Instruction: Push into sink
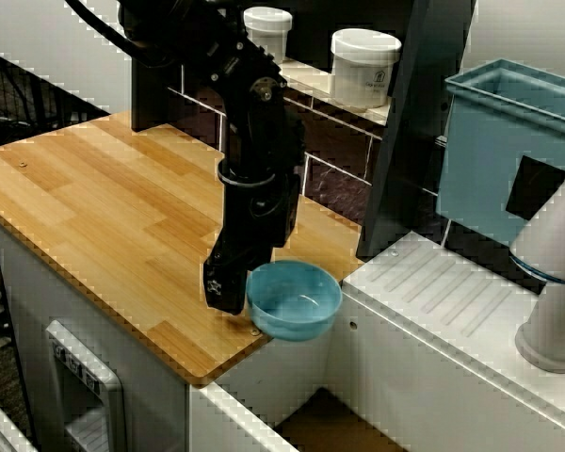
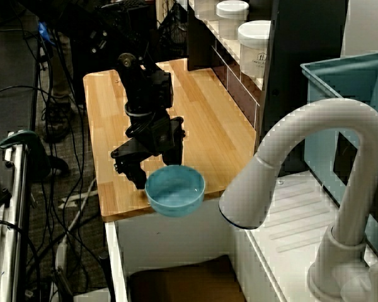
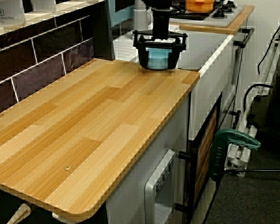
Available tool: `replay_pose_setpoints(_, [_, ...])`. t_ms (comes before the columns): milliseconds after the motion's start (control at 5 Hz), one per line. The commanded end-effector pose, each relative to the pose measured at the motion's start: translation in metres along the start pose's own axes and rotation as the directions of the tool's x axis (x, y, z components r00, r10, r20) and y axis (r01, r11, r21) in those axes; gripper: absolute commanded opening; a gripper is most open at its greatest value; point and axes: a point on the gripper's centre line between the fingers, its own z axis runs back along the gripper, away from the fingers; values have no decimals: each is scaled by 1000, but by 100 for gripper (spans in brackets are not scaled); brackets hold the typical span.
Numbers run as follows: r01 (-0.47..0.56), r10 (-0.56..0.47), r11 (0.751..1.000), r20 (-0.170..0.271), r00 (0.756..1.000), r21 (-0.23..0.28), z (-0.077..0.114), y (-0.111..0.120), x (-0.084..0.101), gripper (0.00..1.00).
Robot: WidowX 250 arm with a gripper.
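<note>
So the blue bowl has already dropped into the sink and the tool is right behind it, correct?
Not quite. The bowl has not dropped: the view from the side shows it on the wooden counter, overhanging the edge above the sink. The tool is right behind it, as you said.

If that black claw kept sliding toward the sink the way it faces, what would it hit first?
The small blue bowl. The gripper sits right behind it at the wooden counter's edge, apparently touching. Beyond the bowl lies only the sink. The jaws are open.
</note>
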Motion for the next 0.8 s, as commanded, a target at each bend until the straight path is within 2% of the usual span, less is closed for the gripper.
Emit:
replay_pose_setpoints(0, [28,-28,999,15,999,20,6,-7,9,100])
replay_pose_setpoints(200, [19,-19,999,9,1000,44,6,-9,15,100])
replay_pose_setpoints(400, [-22,18,995,35,999,94,11,-10,15,100])
replay_pose_setpoints(600, [-143,133,982,81,988,127,23,-1,5,100])
